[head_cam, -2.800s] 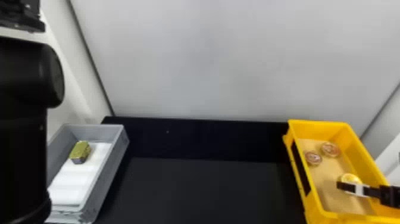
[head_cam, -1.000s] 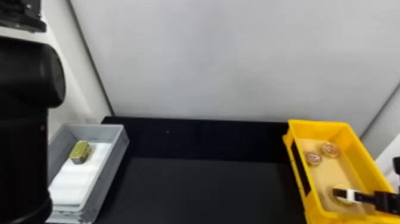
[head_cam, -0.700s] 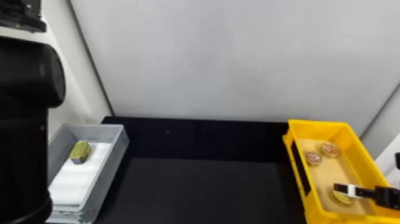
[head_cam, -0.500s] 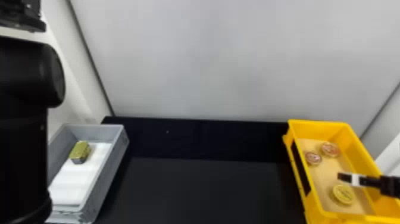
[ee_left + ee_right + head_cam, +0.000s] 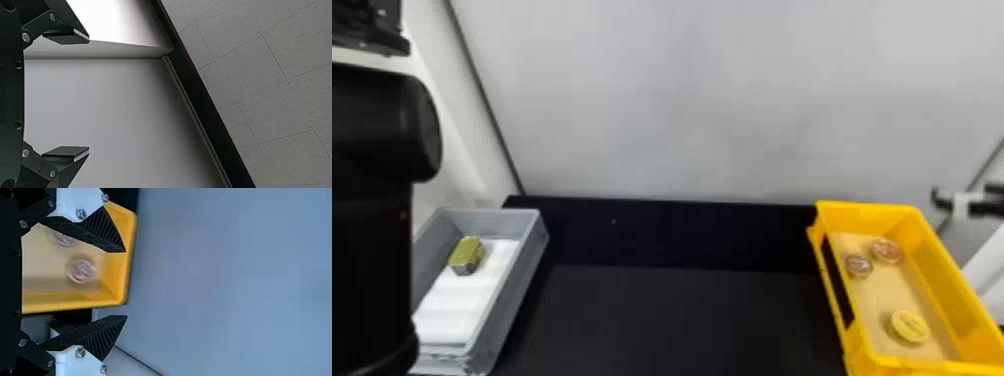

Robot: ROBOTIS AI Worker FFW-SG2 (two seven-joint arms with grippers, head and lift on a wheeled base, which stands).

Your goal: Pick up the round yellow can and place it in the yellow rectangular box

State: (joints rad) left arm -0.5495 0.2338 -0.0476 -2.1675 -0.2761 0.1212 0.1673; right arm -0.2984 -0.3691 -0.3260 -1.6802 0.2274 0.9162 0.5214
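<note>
Pale wall (image 5: 707, 100) behind a black table (image 5: 682, 320), & the yellow can (image 5: 910, 326) lies in the near end of the yellow box (image 5: 942, 300), w/ 2 reddish cans (image 5: 887, 251) at its far end. R gripper (image 5: 963, 194) is wide open up by the box's far R corner; L arm (image 5: 372, 200) is parked beside the grey bin (image 5: 517, 295), fingers (image 5: 66, 36) apart too.
</note>
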